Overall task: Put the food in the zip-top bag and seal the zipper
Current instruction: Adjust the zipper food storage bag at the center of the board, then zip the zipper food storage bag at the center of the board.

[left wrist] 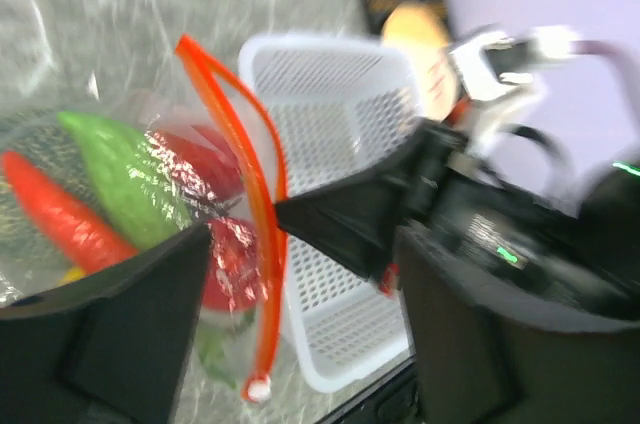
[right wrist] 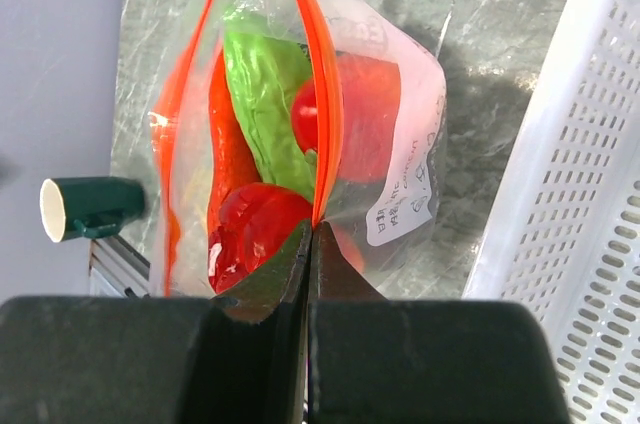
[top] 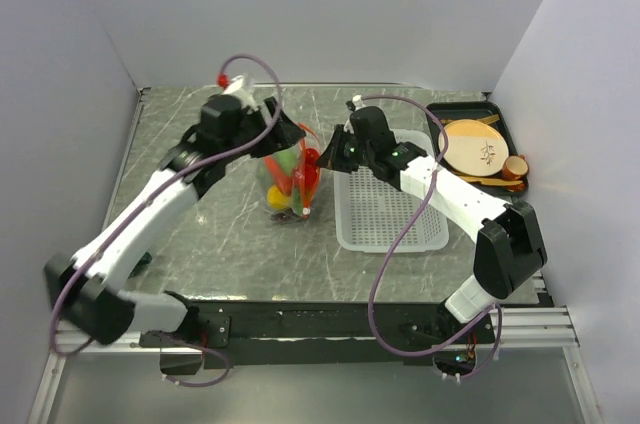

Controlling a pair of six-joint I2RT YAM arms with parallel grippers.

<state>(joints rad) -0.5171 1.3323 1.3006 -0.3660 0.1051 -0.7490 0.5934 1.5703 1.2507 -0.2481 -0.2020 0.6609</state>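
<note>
Bag (right wrist: 410,144): clear and crinkly, standing on the table (top: 200,234) just left of the basket (top: 390,214), with its mouth up and gaping.
Left gripper (top: 292,134): at the bag's far side, left of the basket. Its fingers (left wrist: 110,344) are spread wide and released, gripping nothing (its wrist view is blurred).
Food (top: 290,179): all inside the bag, left of the basket.
Carrot (right wrist: 225,159): orange, on end against the bag wall farthest from the basket.
Green piece (right wrist: 265,94): long, just beside the carrot on its basket side.
Red piece (right wrist: 250,224): round, below the green piece in the right wrist view.
Yellow piece (top: 273,199): low in the bag, only partly seen.
Zipper (right wrist: 330,104): orange-red. Its two strips are parted along most of the mouth and meet at its far and near ends, so it is unsealed.
Right gripper (right wrist: 312,234): between bag and basket, its fingers (right wrist: 265,279) clenched on the middle of the zipper's basket-side strip only.
Basket: white and perforated, with the right arm crossing above its far-left corner.
Tray (top: 470,106): dark, right of the basket, holding a tan disc (top: 470,142) and a small brown cup (top: 515,166).
</note>
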